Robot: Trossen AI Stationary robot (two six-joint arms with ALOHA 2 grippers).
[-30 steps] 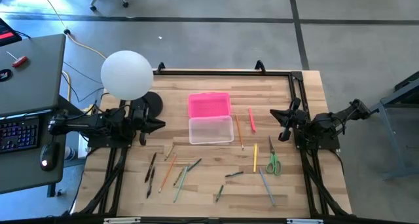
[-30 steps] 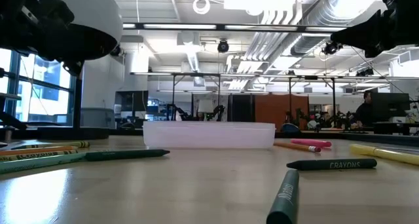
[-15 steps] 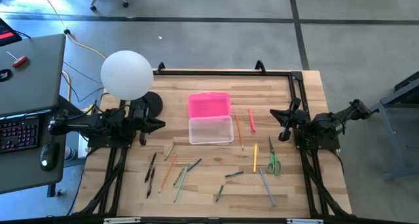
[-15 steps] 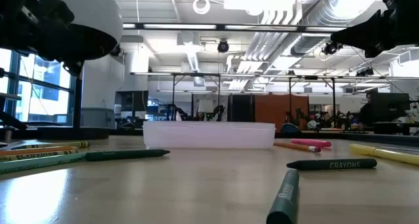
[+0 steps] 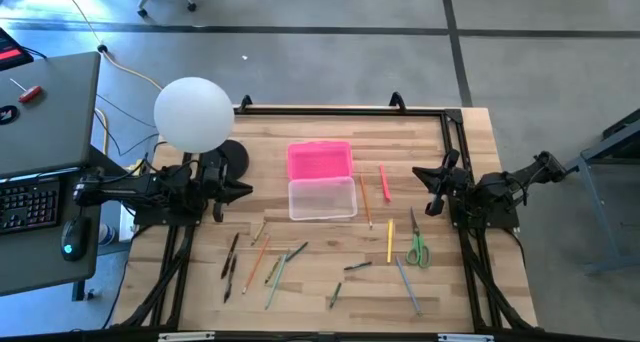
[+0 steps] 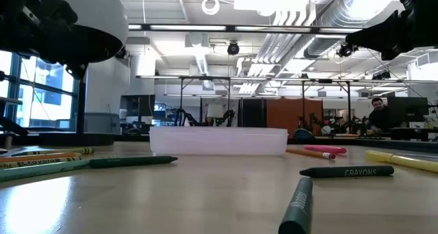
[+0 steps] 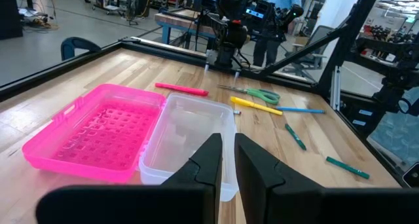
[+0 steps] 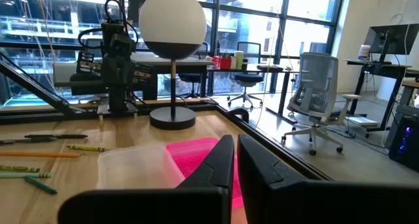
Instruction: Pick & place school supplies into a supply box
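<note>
I am keeping both arms parked at the desk (image 5: 470, 132) sides, left pincer (image 5: 243, 190) nearly closed and right pincer (image 5: 430, 189) closed, both empty, leaving the open box (image 5: 322, 198) at centre reachable, with pencils (image 5: 262, 254) and scissors (image 5: 417, 248) lying scattered in front of it.

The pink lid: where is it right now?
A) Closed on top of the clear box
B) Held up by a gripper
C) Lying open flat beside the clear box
C: the pink lid lies flat on the table against the empty clear box, with no gripper touching it.
</note>
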